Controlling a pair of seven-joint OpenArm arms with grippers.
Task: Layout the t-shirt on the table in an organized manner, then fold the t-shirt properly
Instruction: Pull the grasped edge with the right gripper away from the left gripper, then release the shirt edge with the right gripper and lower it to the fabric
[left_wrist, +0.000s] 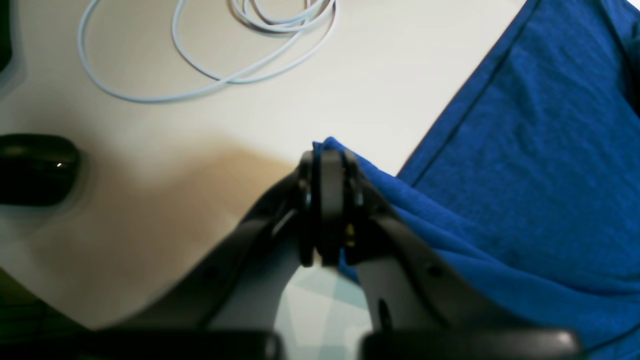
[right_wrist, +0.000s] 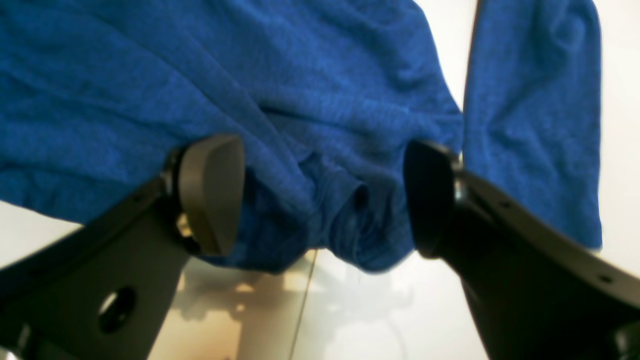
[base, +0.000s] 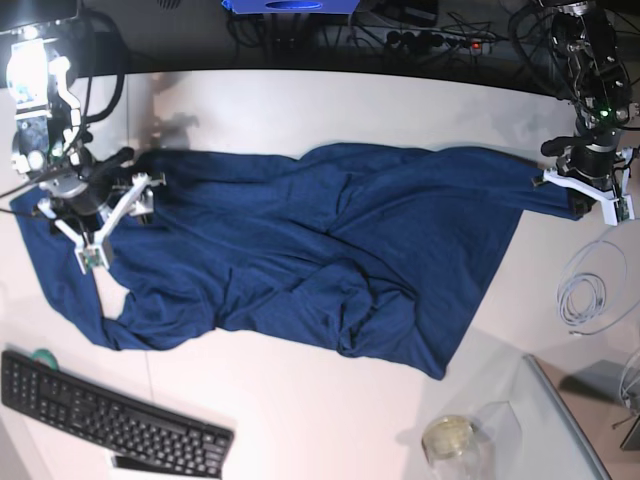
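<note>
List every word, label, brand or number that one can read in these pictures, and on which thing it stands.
None can be read.
keyboard: key legends too small to read.
t-shirt: plain, no print visible.
left gripper and right gripper: no markings visible.

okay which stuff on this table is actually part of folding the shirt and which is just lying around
Part of the job:
- t-shirt, spread out and wrinkled
- table
- left gripper, shut on a shirt edge
- right gripper, jaws open over the cloth

Just lying about:
- keyboard
- coiled white cable
- glass jar
- black object, too blurred to name
</note>
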